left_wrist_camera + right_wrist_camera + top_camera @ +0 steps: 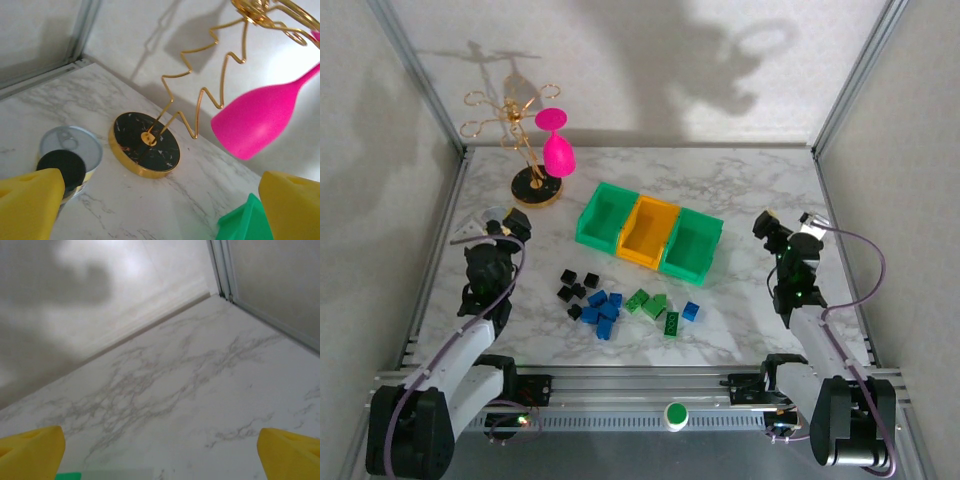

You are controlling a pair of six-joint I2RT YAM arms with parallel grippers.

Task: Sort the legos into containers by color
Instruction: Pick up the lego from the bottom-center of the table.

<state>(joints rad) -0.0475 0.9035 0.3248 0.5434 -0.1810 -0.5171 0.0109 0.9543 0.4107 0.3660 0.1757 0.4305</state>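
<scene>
Fingers: see left fingers (30, 200) released, yellow pads spread wide, nothing between them. Same on right fingers (292, 450): spread apart, grasping nothing, hovering over bare marble desk (165, 390).

From the top view, place left fingers at 9 o'clock of the desk and right fingers at 3 o'clock, both well apart from the legos (605, 310).

Find containers (650, 235) near desk centre, three joined in a row running 10-to-4: green bin (603, 215), yellow-orange bin (652, 240), second green bin (692, 248).

Find legos loose on the desk at 6 o'clock of the containers, near but not touching. Count black bricks (575, 285) at the 9 o'clock end, blue bricks (597, 300) bunched in the middle, green bricks (652, 305) toward 3 o'clock, and one lone blue brick (691, 311) furthest toward 3.

Spot gold wire stand (535, 187) on a round black base at 10 o'clock of the containers, with pink glass (558, 150) hanging bowl-down from it, tilted.

Through the left wrist camera, see round tin (70, 155) with a silver lid at 9 o'clock of that base. Can't tell whether touching.
</scene>
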